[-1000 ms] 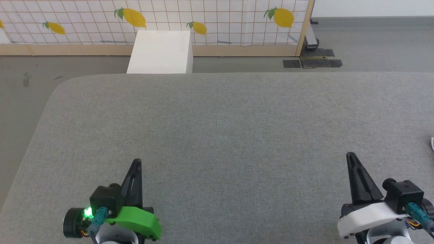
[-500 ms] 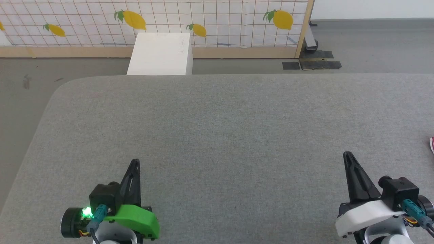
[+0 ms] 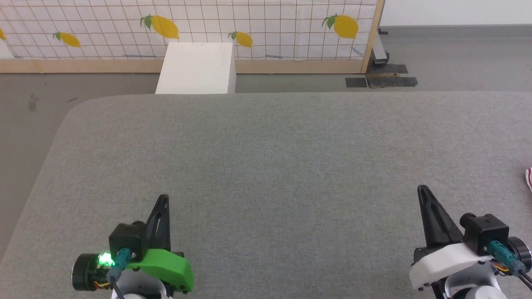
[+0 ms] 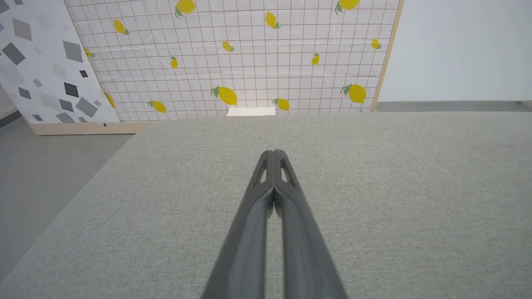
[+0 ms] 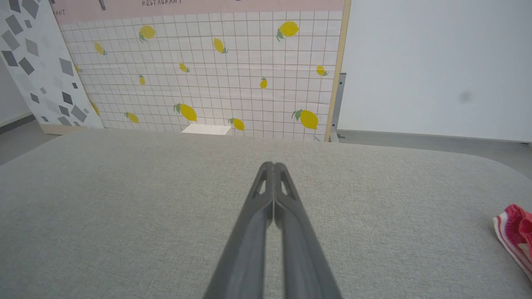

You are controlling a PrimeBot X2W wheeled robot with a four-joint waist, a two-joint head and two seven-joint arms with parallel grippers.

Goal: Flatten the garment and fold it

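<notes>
Left hand (image 3: 163, 200) and right hand (image 3: 422, 190) pinched shut, empty, over grey surface (image 3: 266, 158).
No flattening or folding done yet; garment (image 5: 514, 234) well off to right hand's right, untouched, partly in view.

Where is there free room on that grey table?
Nearly everywhere: the grey table is bare from its far edge by the white box down to the left gripper and right gripper. The one taken spot is its right edge, where the garment lies.
</notes>
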